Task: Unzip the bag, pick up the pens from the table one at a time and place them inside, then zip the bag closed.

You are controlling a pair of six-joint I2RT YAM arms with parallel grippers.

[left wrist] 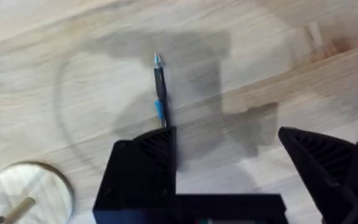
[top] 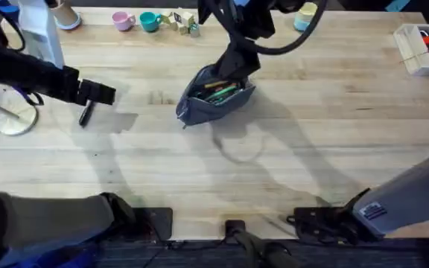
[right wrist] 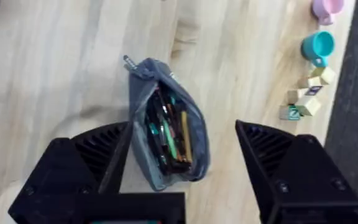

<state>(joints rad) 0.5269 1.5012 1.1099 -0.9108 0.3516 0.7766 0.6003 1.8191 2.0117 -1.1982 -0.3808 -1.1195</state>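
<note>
Your bag [top: 214,95] is sitting on the table [top: 311,164] a bit up from center, around 12 o'clock from the middle of the overhead view. Its zipper is wide open, and you can see a bunch of pens [right wrist: 169,134] already stuffed inside, dark ones mixed with green and orange-ish ones. In the right wrist view the zipper pull end [right wrist: 129,62] sticks out at the pouch's far tip.

The right gripper [right wrist: 179,162] hangs right above the open mouth with its fingers spread wide, one on each side of the pouch and nothing gripped between them. I can't tell if either finger is actually touching the fabric.

Out at about 9 o'clock from the bag, well apart from it, one dark pen [left wrist: 160,93] lies flat on the wood with a bit of blue on the barrel. Your left gripper [left wrist: 229,155] is right over its near end, jaws wide apart and empty, and the pen's end disappears under the edge of one finger [left wrist: 145,168]. No grip on it.

Just beside that, toward the table's left edge, there's a round wooden base with a peg [left wrist: 23,196]. Along the far edge at 11 o'clock you've got a pink cup [top: 123,20], a teal cup [top: 150,21] and some small wooden blocks [top: 182,21].
</note>
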